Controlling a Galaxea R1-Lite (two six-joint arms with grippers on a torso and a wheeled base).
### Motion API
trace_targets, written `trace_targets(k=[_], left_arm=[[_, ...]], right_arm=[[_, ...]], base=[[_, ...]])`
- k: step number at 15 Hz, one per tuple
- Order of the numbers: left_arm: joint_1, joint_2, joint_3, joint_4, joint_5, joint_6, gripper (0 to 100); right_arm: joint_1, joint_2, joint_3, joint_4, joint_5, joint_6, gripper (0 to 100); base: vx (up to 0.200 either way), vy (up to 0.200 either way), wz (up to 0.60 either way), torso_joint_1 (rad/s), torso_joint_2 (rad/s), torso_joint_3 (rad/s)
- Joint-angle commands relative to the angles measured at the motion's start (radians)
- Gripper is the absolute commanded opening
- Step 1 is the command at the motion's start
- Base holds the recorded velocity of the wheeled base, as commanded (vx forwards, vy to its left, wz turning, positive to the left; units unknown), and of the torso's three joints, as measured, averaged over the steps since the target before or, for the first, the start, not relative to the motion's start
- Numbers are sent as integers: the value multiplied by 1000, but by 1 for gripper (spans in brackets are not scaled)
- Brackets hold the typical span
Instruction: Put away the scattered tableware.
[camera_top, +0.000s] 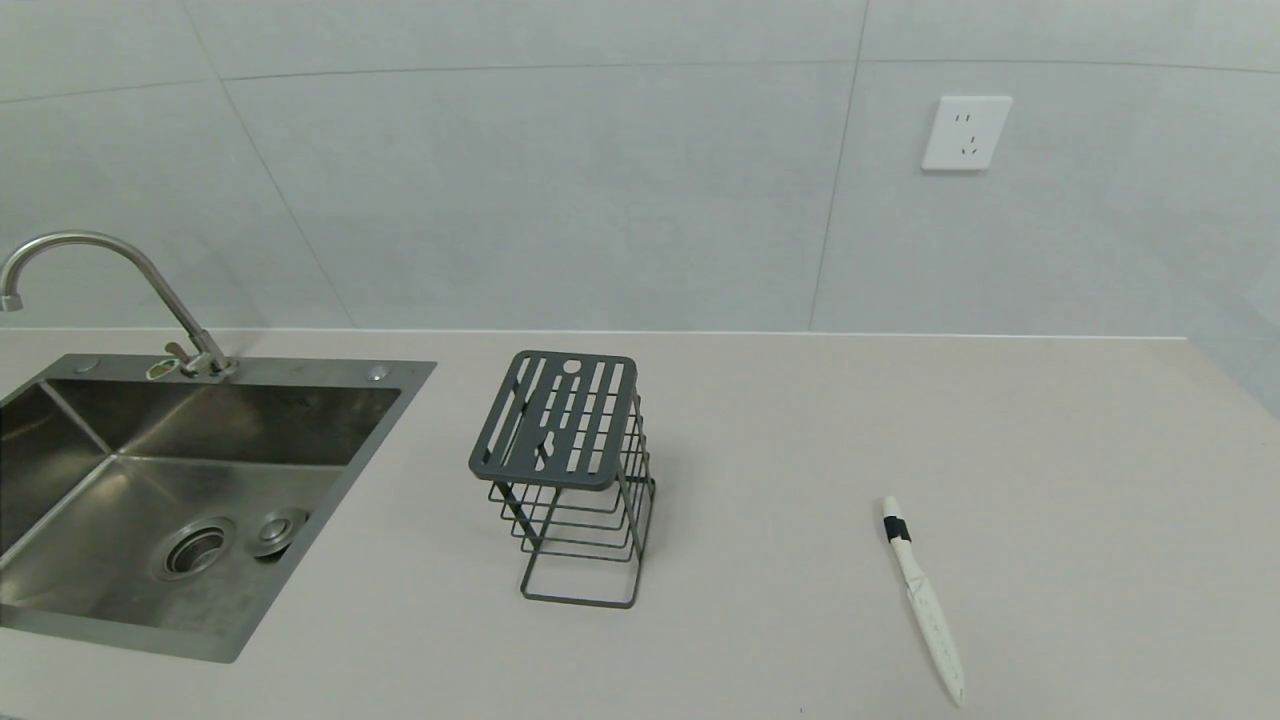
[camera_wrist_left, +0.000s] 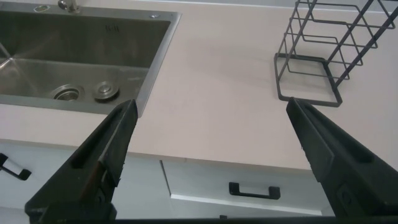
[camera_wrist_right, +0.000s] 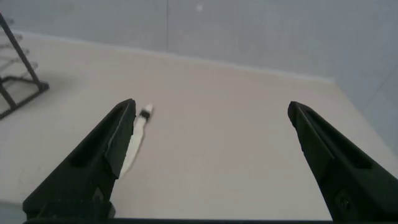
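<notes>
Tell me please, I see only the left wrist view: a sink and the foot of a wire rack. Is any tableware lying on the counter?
Observer: Yes. One white knife lies on the counter, to the robot's right of the rack and apart from it.
Operator: Which way does it point?
Observer: Its pointed end faces the robot; the end with the black band faces the wall.
Operator: Is the right end effector holding anything?
Observer: No. The right end effector is open, and the knife lies on the counter beyond it.
</notes>
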Motion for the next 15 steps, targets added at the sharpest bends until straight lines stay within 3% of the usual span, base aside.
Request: trace_targets(k=[1,3,6,10,15], left_arm=[[0,1,0,0,0,0,100],[0,1,0,0,0,0,100],[0,1,0,0,0,0,100],[0,1,0,0,0,0,100],[0,1,0,0,0,0,100]], right_arm=[[1,263,-141,-6,153,-18,100],[5,464,-177,-9,258,-28,100],[22,696,-205,-18,322,-81,100],[148,869,-207,-20,319,-92,100],[167,1027,-211,-20,317,-120,100]], base=[[0,0,0,0,0,0],[0,0,0,0,0,0],[0,0,0,0,0,0],[0,0,0,0,0,0],[0,0,0,0,0,0]])
